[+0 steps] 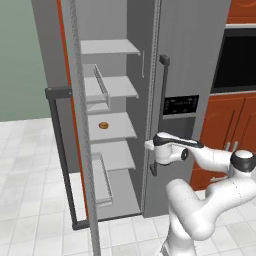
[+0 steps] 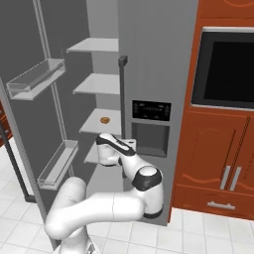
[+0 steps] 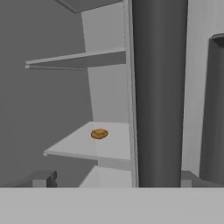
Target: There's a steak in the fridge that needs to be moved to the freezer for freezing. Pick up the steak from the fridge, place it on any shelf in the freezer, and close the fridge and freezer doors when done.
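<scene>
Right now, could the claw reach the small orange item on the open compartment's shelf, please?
Probably yes: that door stands wide open, the open claw faces the item from just outside, and nothing lies between them.

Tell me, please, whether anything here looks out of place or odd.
Nothing is spilled, askew or damaged. One door stands wide open on tidy shelves, where a small orange-tan piece lies alone on a shelf; the door with the dispenser panel is shut.

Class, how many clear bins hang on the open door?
2. The upper bin sits high on the open door; the lower bin sits near its bottom. Any above the frame would be hidden.
</scene>
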Motion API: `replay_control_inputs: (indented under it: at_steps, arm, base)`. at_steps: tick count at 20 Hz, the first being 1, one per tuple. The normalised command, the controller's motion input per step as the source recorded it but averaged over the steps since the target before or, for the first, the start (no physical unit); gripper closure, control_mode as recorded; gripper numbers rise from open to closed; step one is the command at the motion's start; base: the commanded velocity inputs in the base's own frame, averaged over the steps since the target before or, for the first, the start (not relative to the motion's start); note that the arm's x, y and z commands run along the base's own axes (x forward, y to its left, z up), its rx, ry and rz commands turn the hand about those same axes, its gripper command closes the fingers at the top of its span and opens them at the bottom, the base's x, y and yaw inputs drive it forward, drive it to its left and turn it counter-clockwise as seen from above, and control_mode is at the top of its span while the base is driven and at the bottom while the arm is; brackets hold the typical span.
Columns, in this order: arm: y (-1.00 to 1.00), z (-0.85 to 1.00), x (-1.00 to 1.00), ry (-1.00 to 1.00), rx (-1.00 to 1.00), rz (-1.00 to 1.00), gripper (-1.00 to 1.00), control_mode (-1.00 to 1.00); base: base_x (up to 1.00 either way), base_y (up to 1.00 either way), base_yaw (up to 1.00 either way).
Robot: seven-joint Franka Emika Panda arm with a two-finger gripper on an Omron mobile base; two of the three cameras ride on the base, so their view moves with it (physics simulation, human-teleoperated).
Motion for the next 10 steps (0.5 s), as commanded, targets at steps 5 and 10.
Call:
replay_control_inputs:
  at_steps: [5, 10]
  arm:
    - [0.31, 0.02, 0.65, 0.0, -0.01, -0.1, -1.0, -1.0]
    - [0.0, 0.16, -0.36, 0.0, 0.0, -0.13, -1.0, -1.0]
  base:
    - [0.0, 0.0, 0.0]
    - [0.0, 0.0, 0.0]
